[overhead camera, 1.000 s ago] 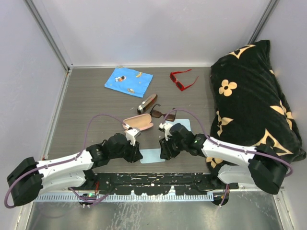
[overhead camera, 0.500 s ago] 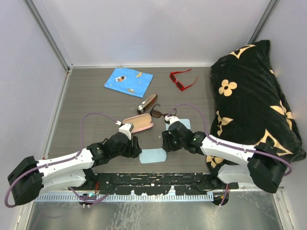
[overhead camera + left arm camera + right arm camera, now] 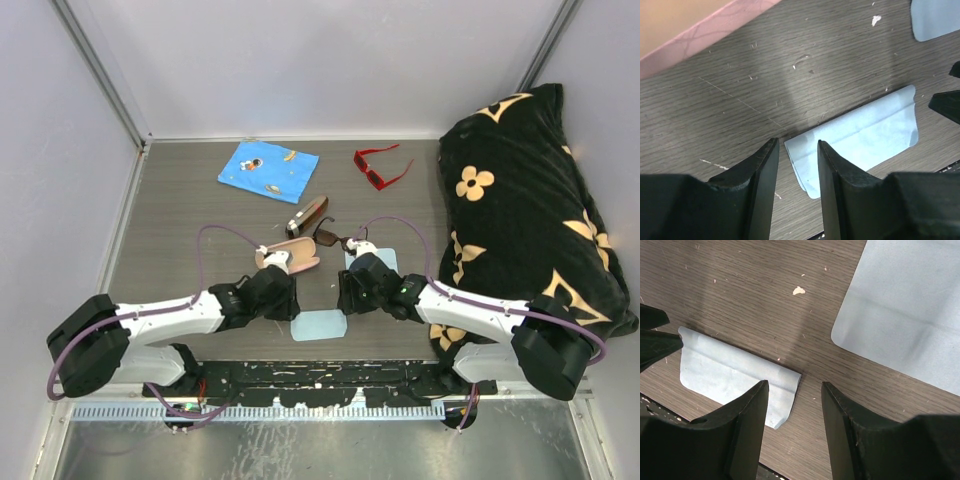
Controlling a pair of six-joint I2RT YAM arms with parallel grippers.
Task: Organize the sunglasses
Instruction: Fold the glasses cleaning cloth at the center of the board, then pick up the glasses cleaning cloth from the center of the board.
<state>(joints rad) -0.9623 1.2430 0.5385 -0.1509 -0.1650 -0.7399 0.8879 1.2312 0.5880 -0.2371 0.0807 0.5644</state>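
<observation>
The dark brown sunglasses (image 3: 338, 237) lie mid-table beside the open pink case (image 3: 288, 258). Far back lie the red sunglasses (image 3: 381, 166). Neither gripper touches either pair. My left gripper (image 3: 291, 312) (image 3: 797, 150) is open and low over the table, its jaws straddling the left edge of a folded light-blue cloth (image 3: 319, 325) (image 3: 865, 135). My right gripper (image 3: 345, 306) (image 3: 795, 390) is open at the cloth's (image 3: 730, 370) right end, one finger over it and the other over bare wood. Nothing is held.
A second light-blue cloth (image 3: 386, 259) (image 3: 905, 315) lies by the right gripper. A slim brown-and-black case (image 3: 307, 216) sits behind the brown sunglasses. A patterned blue cloth (image 3: 268, 165) lies at the back. A black flowered pillow (image 3: 530, 200) fills the right side.
Both grippers have let the folded cloth lie and opened. The left arm has drawn its gripper slightly back and turned it. The right gripper shifted slightly back, toward the second cloth.
</observation>
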